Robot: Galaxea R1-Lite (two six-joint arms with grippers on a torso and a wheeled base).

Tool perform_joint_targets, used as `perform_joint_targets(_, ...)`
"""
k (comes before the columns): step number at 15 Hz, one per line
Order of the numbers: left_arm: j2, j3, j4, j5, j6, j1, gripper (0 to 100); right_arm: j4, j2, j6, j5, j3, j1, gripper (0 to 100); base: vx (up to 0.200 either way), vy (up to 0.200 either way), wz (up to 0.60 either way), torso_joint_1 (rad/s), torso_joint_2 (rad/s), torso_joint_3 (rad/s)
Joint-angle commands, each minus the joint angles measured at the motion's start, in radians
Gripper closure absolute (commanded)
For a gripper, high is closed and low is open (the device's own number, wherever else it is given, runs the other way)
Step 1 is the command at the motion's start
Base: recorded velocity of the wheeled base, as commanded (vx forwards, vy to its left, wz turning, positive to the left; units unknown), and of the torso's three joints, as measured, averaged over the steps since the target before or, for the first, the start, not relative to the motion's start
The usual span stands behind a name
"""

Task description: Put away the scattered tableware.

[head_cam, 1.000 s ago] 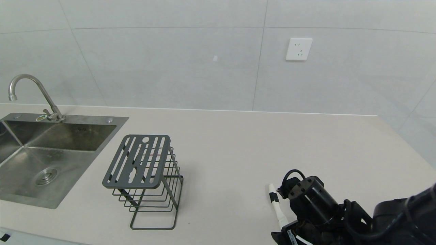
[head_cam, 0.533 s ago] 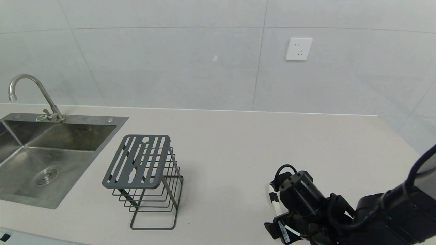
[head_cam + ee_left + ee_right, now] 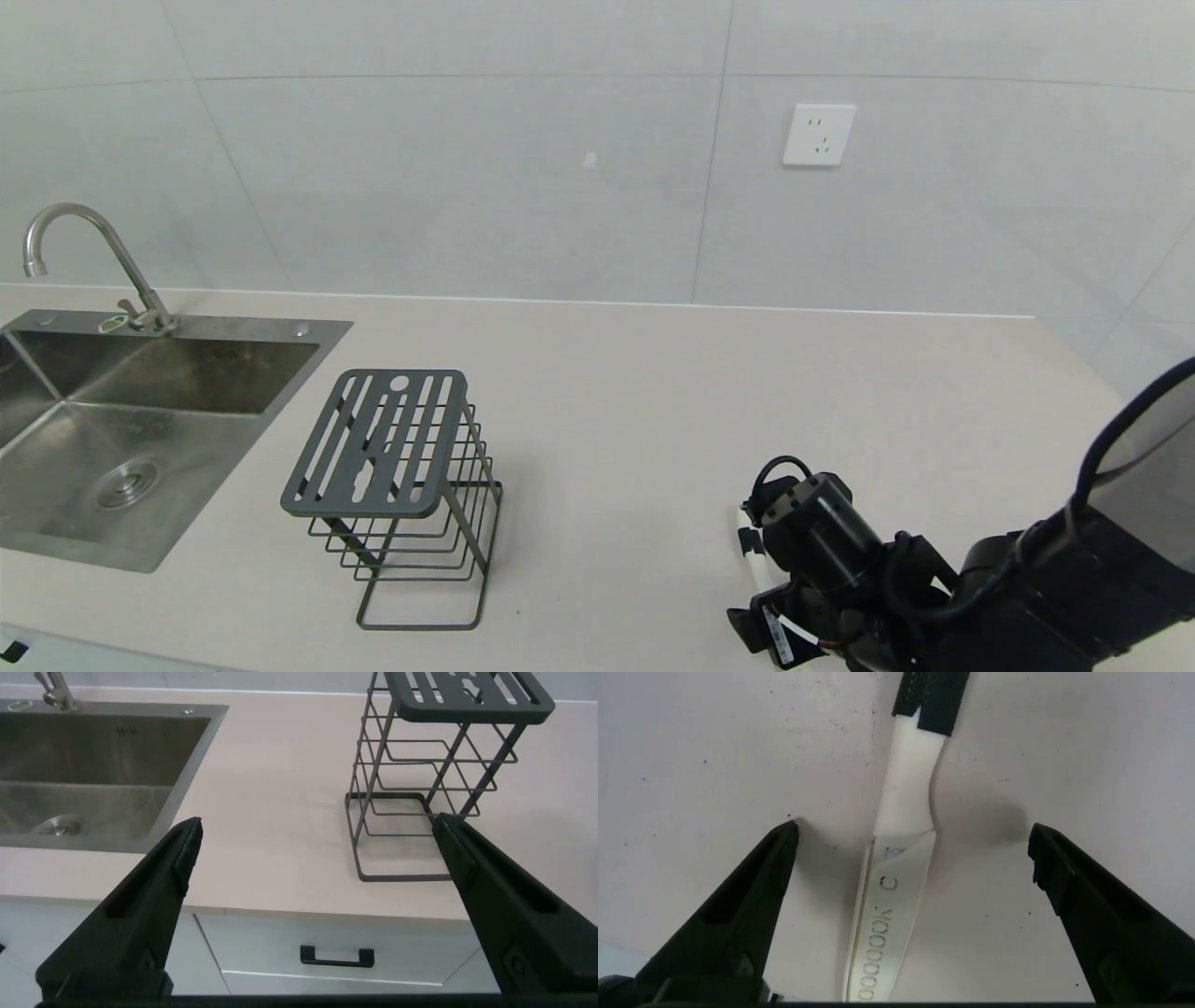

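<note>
Head view: a knife (image 3: pixel 750 547) is being partly hidden by the right arm on the counter (image 3: pixel 653 401), well apart from the rack (image 3: pixel 392 448). Left wrist view: the left gripper (image 3: pixel 318 821) is being held wide open, empty. Right wrist view: the right gripper (image 3: pixel 912 859) is being held wide open astride the knife.
</note>
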Motion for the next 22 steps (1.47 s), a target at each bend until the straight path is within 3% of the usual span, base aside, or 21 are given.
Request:
perform_joint_targets(1, 0.001, 0.0, 0.0, 0.002, -0.002, 0.0, 0, 0.007, 0.027, -0.001, 0.0, 0.019, 0.027, 100, 0.0, 0.0, 0.0, 0.0, 0.0, 0.0)
perform_joint_targets(9, 0.001, 0.0, 0.0, 0.0, -0.007, 0.0, 0, -0.074, 0.058, 0.005, 0.003, 0.027, 0.044, 100, 0.0, 0.0, 0.0, 0.0, 0.0, 0.0)
perform_joint_targets(12, 0.001, 0.0, 0.0, -0.001, -0.005, 0.0, 0, -0.17, -0.01, -0.007, 0.003, -0.001, 0.038, 100, 0.0, 0.0, 0.0, 0.0, 0.0, 0.0)
perform_joint_targets(17, 0.001, 0.0, 0.0, -0.003, -0.001, 0.0, 0, -0.181, -0.132, -0.019, 0.006, 0.001, 0.036, 100, 0.0, 0.0, 0.0, 0.0, 0.0, 0.0)
perform_joint_targets(22, 0.001, 0.0, 0.0, -0.003, 0.001, 0.0, 0, -0.419, -0.214, -0.09, 0.093, 0.057, 0.039, 100, 0.0, 0.0, 0.0, 0.0, 0.0, 0.0)
